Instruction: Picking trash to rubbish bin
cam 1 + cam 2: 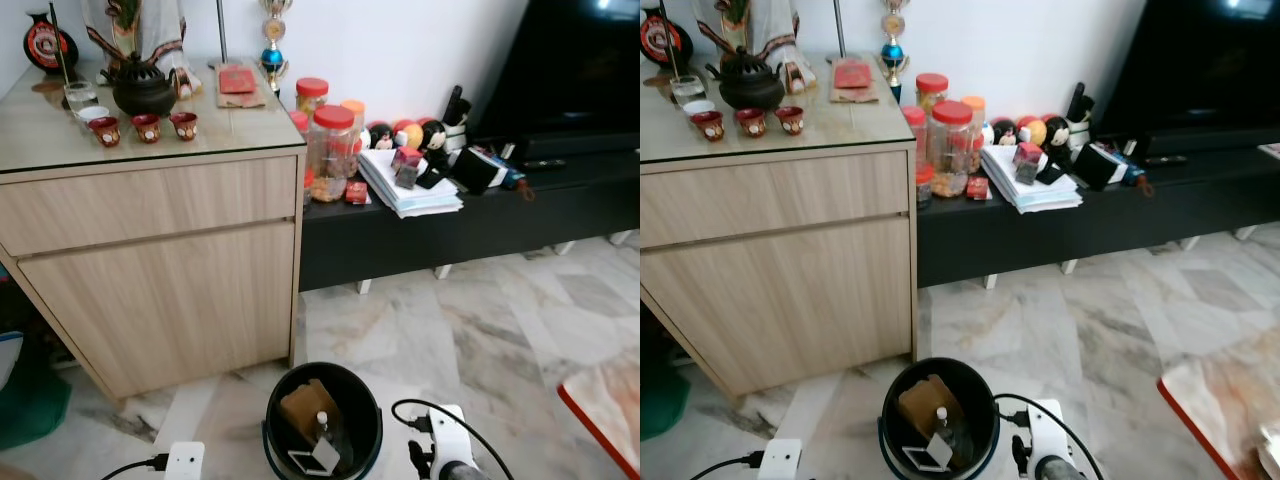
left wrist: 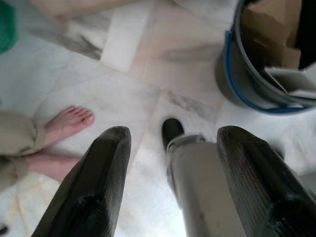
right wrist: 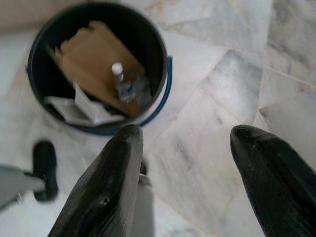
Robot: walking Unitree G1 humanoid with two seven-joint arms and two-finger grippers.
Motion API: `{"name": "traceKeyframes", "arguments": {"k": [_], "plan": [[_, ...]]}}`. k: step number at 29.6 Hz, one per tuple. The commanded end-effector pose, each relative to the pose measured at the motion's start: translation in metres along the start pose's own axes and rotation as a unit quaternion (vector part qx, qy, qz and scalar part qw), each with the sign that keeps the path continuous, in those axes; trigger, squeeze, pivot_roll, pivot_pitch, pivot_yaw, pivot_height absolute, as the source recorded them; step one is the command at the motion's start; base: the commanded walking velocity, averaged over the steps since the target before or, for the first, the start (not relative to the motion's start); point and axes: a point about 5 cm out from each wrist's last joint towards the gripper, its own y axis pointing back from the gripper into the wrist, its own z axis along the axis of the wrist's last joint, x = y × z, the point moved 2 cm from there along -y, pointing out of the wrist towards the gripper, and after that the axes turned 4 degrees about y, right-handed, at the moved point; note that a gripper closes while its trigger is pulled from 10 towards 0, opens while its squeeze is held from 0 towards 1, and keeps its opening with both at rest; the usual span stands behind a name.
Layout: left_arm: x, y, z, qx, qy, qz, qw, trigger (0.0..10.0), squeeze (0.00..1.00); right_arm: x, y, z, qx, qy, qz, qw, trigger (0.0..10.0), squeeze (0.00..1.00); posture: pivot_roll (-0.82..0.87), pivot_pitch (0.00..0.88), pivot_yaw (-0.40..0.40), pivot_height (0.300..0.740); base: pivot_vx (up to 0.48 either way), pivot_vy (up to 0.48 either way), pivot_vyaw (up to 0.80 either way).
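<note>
A black rubbish bin [image 1: 372,425] with a blue handle stands on the marble floor just before me, near the foot of a wooden cabinet. Inside it lie brown cardboard [image 3: 91,61], a clear plastic bottle [image 3: 124,85] and a white carton [image 3: 91,107]. My right gripper [image 3: 190,168] hangs open above the floor beside the bin, nothing between its black fingers [image 3: 106,190]. My left gripper [image 2: 173,173] is also open and empty, over the floor on the bin's [image 2: 247,86] other side. Both wrists show at the bottom of the head views.
A light wood cabinet [image 1: 150,260] with a glass top carries a teapot and small red cups. A low black TV bench [image 1: 480,215] holds jars, papers and toys. A person's bare feet [image 2: 64,126] stand near my left gripper. A red-edged mat [image 1: 605,400] lies at the right.
</note>
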Motion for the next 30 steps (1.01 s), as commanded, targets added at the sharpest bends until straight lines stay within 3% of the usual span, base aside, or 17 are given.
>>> {"name": "traceKeyframes", "arguments": {"k": [1, 16, 30], "plan": [[-0.0063, 0.0025, -0.0118, 0.02, 0.002, -0.006, 1.0, 10.0, 0.0, -0.0071, -0.0008, 0.0094, -0.011, -0.002, -0.008, 1.0, 10.0, 0.0, 0.05, 0.0, -0.089, 0.74, -0.262, 0.0, 0.0], [-0.0059, 0.0026, -0.012, 0.02, 0.001, -0.006, 1.0, 10.0, 0.0, -0.0037, -0.0009, 0.0087, -0.013, -0.005, -0.003, 1.0, 10.0, 0.0, 0.05, 0.0, -0.086, 0.74, -0.26, 0.0, 0.0], [-0.0059, 0.0021, -0.0102, 0.017, 0.005, -0.006, 1.0, 10.0, 0.0, -0.0023, -0.001, 0.0087, -0.013, -0.005, -0.002, 1.0, 10.0, 0.0, 0.05, 0.0, -0.085, 0.74, 0.0, 0.0, 0.0]]}}
